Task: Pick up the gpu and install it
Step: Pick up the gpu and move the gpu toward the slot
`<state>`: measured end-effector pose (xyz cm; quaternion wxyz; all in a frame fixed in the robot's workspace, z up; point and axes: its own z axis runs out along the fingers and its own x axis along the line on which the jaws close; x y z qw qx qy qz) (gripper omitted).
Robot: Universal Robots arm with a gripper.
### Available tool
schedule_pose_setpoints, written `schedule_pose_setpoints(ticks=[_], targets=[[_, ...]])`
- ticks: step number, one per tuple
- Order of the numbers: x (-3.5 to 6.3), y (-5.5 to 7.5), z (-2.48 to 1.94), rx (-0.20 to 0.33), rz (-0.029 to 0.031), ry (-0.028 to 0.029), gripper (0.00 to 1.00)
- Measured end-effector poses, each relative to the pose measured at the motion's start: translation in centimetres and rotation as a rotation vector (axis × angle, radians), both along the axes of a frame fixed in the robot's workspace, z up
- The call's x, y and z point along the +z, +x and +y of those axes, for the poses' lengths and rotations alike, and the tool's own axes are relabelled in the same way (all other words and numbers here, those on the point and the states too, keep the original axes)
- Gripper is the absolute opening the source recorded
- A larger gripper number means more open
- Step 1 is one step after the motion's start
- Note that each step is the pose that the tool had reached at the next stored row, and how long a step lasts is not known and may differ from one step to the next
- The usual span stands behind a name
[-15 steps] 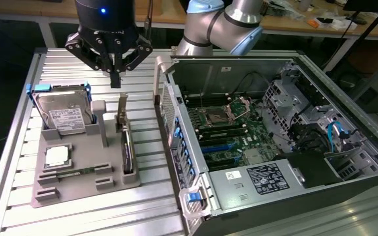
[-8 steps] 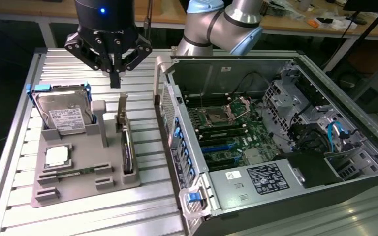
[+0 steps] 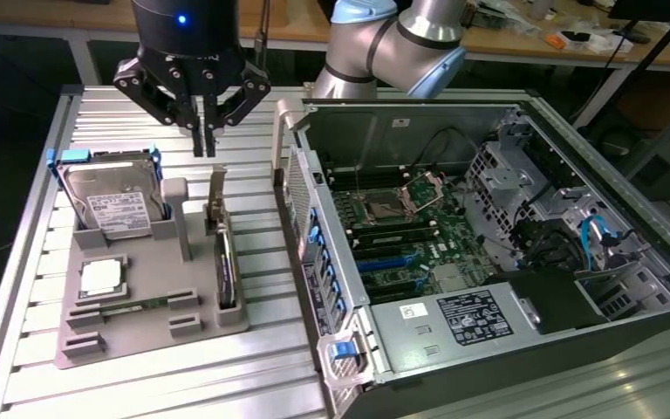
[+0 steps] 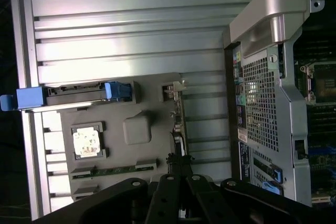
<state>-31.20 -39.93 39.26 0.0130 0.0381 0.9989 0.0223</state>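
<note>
**Closed robot hand above an upright gpu, beside an open computer case**

Slatted metal worktop (image 3: 137,375) beneath everything. On the exterior view's right, a large computer case (image 3: 311,227), lying on its side with the cover off and the motherboard (image 3: 417,227) exposed inside. On the exterior view's left, just beside the case, a grey moulded holder (image 3: 137,327) with several slots and recesses.

Above the holder's far end, the black hand (image 3: 205,150), pointing straight down, fingers pressed together, gripping nothing, hanging just over the far end of the gpu (image 3: 227,266) and clear of it.

In the holder's far left slot, a silver hard drive (image 3: 108,205) with a white label and blue rails, standing on edge. Along the holder's right side, nearest the case, the gpu: a thin dark card upright on edge in its slot, narrow silvery bracket rising at the far end. Near the holder's left edge, a small square silver processor chip (image 3: 100,278), lying flat in a shallow recess.

From the wrist camera, the closed hand (image 4: 178,163) in line with the gpu (image 4: 177,116), seen edge-on as a thin strip.
</note>
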Motion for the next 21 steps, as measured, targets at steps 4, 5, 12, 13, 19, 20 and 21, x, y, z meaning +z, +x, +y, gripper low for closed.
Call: schedule_pose_setpoints(ticks=[4,5,12,13,19,20,21], targets=[[-0.05,0.0,-0.13,0.001,-0.0001,-0.0004,0.42],[-0.09,0.0,-0.13,0.010,0.0006,-0.0014,0.42],[-1.08,0.0,-0.23,0.106,0.0101,-0.0029,0.54],[-1.26,0.0,-0.27,0.107,0.0103,-0.0029,0.54],[-2.36,0.0,-0.77,0.113,0.0104,-0.0029,0.54],[-2.54,0.0,-0.86,0.114,0.0105,-0.0030,0.54],[-2.73,0.0,-0.97,0.116,0.0105,-0.0030,0.54]])
